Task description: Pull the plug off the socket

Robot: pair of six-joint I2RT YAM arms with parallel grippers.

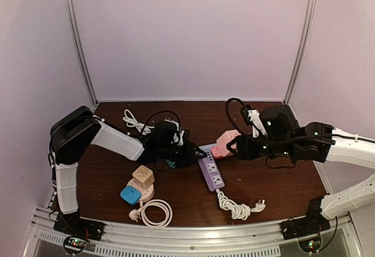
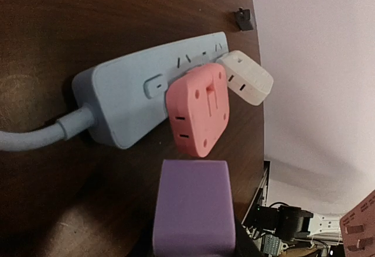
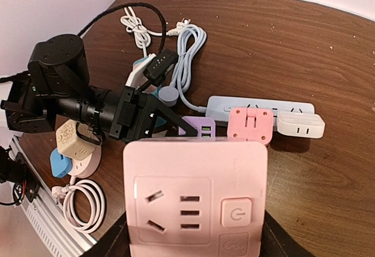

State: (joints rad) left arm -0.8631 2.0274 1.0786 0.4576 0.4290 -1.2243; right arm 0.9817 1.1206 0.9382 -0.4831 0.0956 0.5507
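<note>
Pale blue plastic power strip point(image 3: 258, 103) lies on the dark wooden table point(image 1: 269, 187), with a coral-pink square plug point(image 3: 251, 123) seated in it and a white adapter block point(image 3: 300, 124) just beside that plug. We see the left gripper point(image 1: 190, 153) clamped on one end of a purple socket strip point(image 1: 211, 172). The right gripper point(image 1: 235, 147) grips a pink square socket block point(image 3: 196, 198)
</note>
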